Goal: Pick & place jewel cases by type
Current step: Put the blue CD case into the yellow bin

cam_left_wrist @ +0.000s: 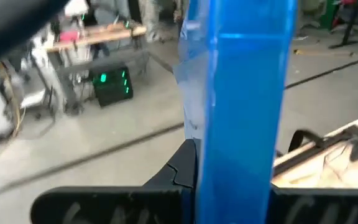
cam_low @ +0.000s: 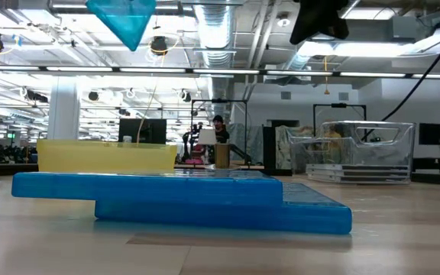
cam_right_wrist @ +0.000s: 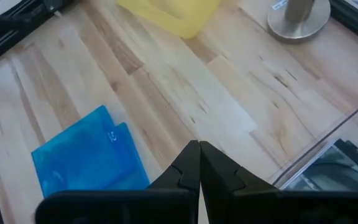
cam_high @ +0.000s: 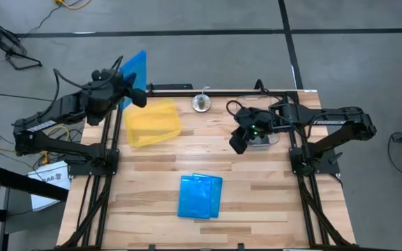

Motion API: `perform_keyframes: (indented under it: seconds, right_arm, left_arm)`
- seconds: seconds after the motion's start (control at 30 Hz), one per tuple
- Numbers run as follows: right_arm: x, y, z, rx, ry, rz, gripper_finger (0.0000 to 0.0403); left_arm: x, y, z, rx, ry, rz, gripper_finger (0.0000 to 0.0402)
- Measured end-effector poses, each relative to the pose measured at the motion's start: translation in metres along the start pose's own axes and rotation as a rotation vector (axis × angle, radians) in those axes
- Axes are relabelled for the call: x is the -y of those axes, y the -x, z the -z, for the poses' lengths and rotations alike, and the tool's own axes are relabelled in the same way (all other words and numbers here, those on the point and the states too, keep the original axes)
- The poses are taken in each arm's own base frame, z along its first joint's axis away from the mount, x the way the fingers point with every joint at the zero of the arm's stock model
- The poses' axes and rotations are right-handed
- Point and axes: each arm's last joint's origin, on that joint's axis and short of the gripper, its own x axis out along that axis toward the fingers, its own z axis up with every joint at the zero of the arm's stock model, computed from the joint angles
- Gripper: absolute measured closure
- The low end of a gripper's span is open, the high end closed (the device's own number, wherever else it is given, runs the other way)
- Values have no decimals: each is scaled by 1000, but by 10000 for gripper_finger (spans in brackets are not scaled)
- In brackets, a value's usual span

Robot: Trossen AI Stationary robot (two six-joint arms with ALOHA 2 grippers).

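My left gripper (cam_high: 131,89) is shut on a translucent blue jewel case (cam_high: 135,68), held high over the table's far left corner beside the yellow tray (cam_high: 152,123). In the low view the case (cam_low: 123,19) hangs at the top of the picture, one corner pointing down. Two more blue jewel cases (cam_high: 199,196) lie flat on the table near the front, one overlapping the other; they also show in the right wrist view (cam_right_wrist: 86,158). My right gripper (cam_right_wrist: 199,163) is shut and empty, above the table next to the clear tub (cam_high: 265,137). My left gripper pinches the blue jewel case between its two fingers, one on each flat face (cam_left_wrist: 229,177); the case shows edge-on in the wrist view. In the high view the fingers hold it near the edge closest to the gripper. The case is lifted clear of the table and tilted.
A small round metal stand (cam_high: 201,103) sits at the far edge, between the tray and the tub. The clear tub (cam_low: 365,153) holds flat clear cases. Bare wood lies between the tray, the tub and the blue cases. Dark frame rails run along the table's sides.
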Motion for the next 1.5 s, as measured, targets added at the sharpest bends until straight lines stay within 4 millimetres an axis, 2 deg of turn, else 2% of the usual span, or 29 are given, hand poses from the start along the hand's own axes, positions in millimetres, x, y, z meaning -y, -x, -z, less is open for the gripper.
perform_keyframes:
  seconds: [0.17, 0.37, 0.53, 0.7, 0.97, 1.2, 1.5]
  right_arm:
    - [1, 0, -1, 3, -5, 1, 403]
    - [1, 0, -2, 10, -6, -2, 403]
    - [1, 0, -2, 13, -7, -5, 403]
    - [1, 0, -2, 13, -7, -5, 403]
    - [1, 0, -2, 13, -7, -5, 403]
    - [1, 0, -2, 12, -7, -5, 403]
    - [0, -2, -2, 8, -6, -2, 403]
  left_arm:
    - [-3, -2, 5, -48, 110, -6, 401]
    - [-7, -10, 13, -132, 127, -22, 401]
    - [-8, -14, 18, -180, 71, -42, 401]
    - [-6, -23, 30, -308, -86, -36, 401]
    - [22, -57, 55, -556, -375, 154, 401]
    - [50, -92, 92, -812, -613, 242, 401]
    - [80, -123, 133, -994, -753, 267, 401]
